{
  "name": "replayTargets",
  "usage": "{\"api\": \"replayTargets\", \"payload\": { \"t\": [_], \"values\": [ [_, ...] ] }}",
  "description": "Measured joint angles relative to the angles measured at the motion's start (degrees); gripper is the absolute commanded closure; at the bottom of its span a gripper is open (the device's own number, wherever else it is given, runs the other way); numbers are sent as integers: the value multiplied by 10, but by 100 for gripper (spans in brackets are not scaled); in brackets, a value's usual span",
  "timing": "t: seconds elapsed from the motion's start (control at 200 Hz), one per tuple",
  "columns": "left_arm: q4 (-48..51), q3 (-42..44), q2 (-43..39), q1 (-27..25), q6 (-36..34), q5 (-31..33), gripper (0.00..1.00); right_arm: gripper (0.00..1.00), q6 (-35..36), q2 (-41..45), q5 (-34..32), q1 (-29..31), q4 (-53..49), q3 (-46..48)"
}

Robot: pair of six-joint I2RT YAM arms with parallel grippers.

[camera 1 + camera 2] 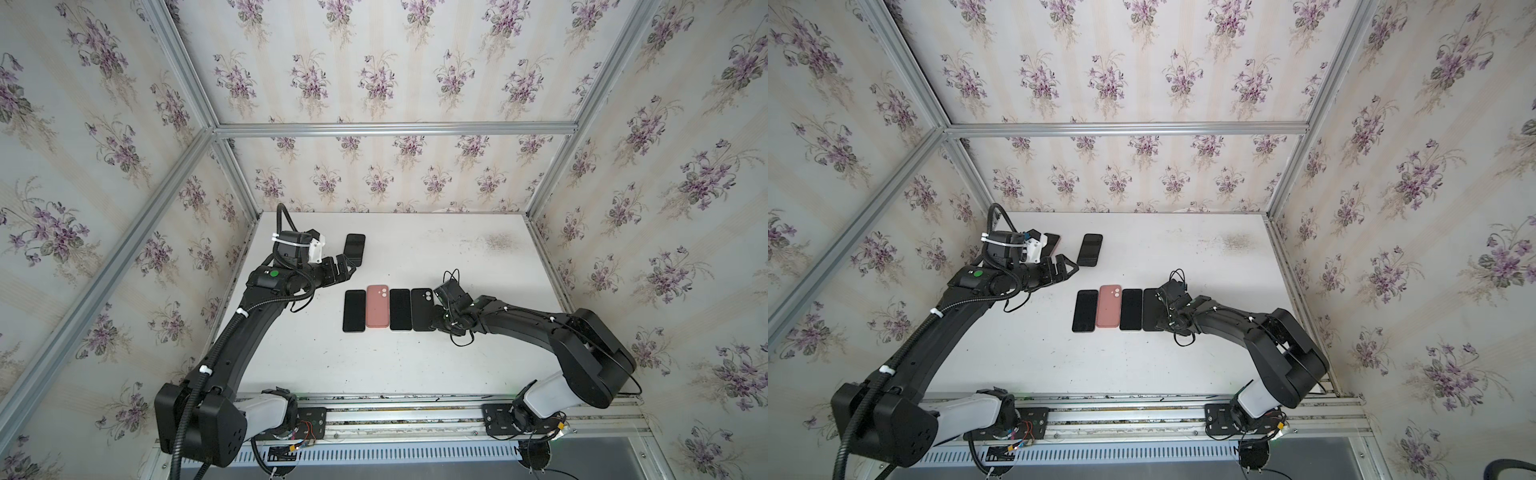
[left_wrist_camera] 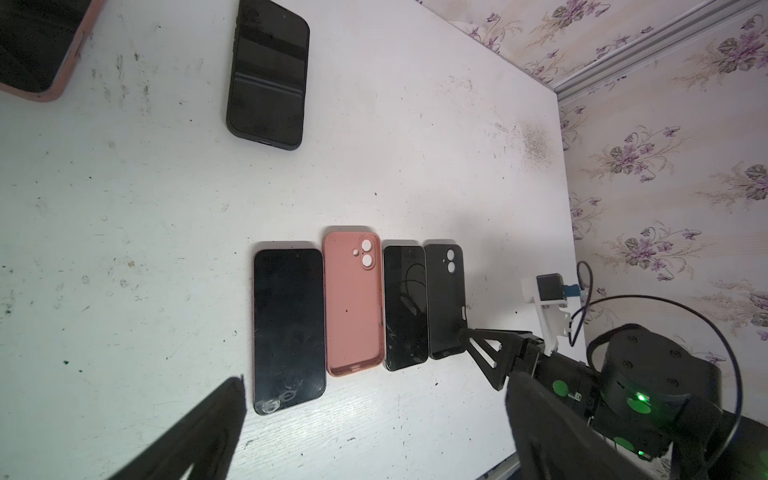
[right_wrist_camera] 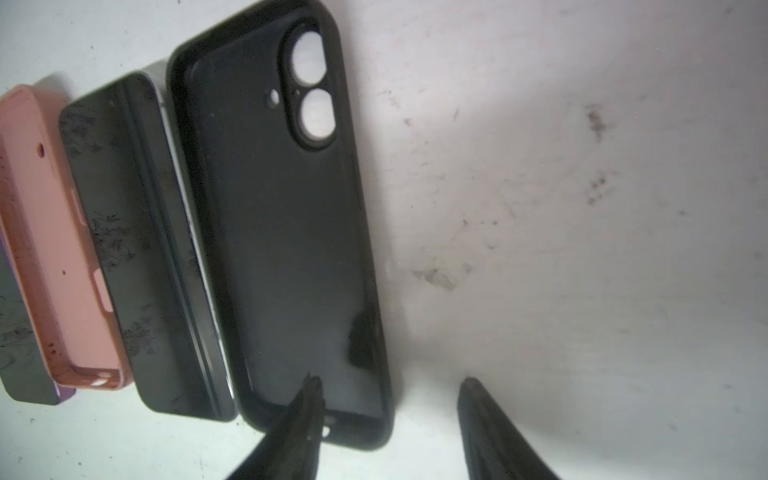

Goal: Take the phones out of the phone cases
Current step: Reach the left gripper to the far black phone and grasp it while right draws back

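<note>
At the table's (image 1: 457, 365) 10 o'clock corner a phone in a pink case (image 2: 29, 41) is lying screen up. Just at its 3 o'clock side a phone in a black case (image 1: 354, 248) is lying screen up too, leaning slightly off the row's line. The left gripper (image 1: 348, 267) is hovering at that phone's 7 o'clock end with its jaws spread wide and is gripping nothing; whether a fingertip is touching the phone I cannot tell. Near the table's middle four things are lying side by side in a row: a bare phone (image 1: 354, 311), an empty pink case (image 1: 377, 306) open side up, a second bare phone (image 1: 400, 310) and an empty black case (image 1: 422, 309) open side up. The right gripper (image 3: 392, 384) is reaching in from 4 o'clock at the black case's near end with its jaws parted. One fingertip (image 3: 313, 390) is sitting over the inside of that case and the other over bare table, the case's rim lying loose between them
</note>
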State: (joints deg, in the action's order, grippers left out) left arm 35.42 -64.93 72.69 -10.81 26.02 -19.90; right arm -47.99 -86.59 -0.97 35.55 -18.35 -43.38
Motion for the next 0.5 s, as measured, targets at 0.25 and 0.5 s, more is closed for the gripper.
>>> {"api": "replayTargets", "payload": {
  "t": [0.25, 0.5],
  "values": [
    [17, -73, 78, 0, -1, 52, 0, 1, 67, 96, -39, 0, -59, 0],
    [54, -185, 208, -3, -41, 121, 0, 1, 154, 193, -59, 0, -96, -22]
  ]
}}
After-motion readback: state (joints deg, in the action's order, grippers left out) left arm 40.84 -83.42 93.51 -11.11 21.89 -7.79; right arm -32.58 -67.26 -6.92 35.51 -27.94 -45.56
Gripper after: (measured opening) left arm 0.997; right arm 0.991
